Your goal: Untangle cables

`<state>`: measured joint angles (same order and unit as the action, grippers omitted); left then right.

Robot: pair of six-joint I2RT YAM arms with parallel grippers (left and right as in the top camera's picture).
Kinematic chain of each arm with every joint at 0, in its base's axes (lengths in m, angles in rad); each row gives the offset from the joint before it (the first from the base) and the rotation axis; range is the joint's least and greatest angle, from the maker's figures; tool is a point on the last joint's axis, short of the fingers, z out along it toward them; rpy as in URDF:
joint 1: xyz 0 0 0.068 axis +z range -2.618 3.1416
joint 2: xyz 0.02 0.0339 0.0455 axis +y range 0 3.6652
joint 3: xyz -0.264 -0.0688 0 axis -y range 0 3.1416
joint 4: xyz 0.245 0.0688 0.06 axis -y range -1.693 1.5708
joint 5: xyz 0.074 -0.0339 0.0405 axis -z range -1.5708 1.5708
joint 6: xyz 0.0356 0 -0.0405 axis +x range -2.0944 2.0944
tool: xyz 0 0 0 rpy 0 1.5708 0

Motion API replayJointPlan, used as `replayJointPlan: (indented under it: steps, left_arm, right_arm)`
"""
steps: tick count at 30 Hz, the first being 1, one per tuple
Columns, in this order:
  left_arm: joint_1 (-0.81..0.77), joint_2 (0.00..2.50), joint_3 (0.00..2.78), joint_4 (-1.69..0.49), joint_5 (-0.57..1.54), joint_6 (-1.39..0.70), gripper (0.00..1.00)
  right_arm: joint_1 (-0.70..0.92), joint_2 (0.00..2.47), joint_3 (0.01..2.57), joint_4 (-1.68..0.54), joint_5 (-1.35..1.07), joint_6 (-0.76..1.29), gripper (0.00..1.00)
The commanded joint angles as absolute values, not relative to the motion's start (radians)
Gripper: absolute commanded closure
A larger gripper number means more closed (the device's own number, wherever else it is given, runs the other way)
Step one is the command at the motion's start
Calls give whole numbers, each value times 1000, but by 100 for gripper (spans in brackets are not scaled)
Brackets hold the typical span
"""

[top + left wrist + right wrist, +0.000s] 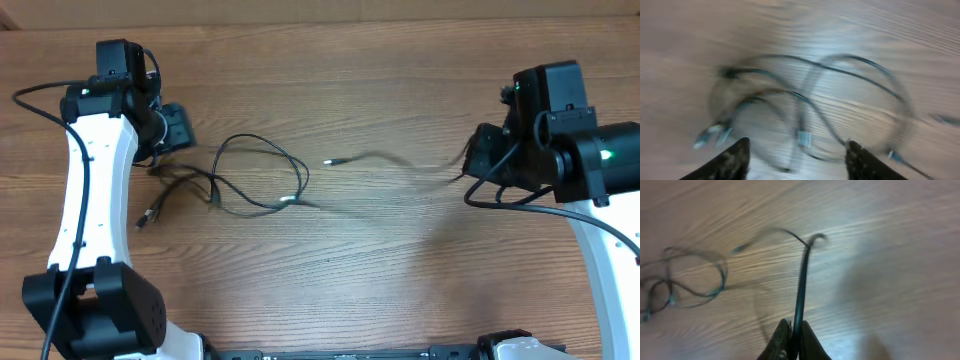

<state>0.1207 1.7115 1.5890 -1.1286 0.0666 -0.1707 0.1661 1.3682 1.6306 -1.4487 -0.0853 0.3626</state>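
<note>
The right gripper [792, 342] was pinched on 1 cable [801, 285], which stretched to the right of the tangle [250, 180] on the worktop [400, 280]. The left gripper [797, 145] hung spread over the tangle, holding nothing. I judged 1 cord nearly free, with the tangle's crossed loops still to separate.
</note>
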Motion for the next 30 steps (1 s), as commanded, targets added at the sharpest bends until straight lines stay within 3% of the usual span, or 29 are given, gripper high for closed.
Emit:
replayJointPlan:
  steps: [1,6,13,24,30]
  left_arm:
    - [93,1679,1615,-1146,439,5,44]
    - [65,1679,1615,-1147,607,32,46]
    - [-39,1679,1615,-1144,633,28,39]
    - [-290,1680,1613,-939,629,-166,31]
    - [-344,1680,1613,-789,697,-164,32]
  right_arm:
    - [170,1397,1649,-1413,-237,272,96]
    - [170,1448,1649,-1334,-483,104,95]
    - [186,1460,1649,-1274,-597,104,96]
    - [218,1460,1649,-1096,-580,542,96]
    - [219,1460,1649,-1076,-661,551,96]
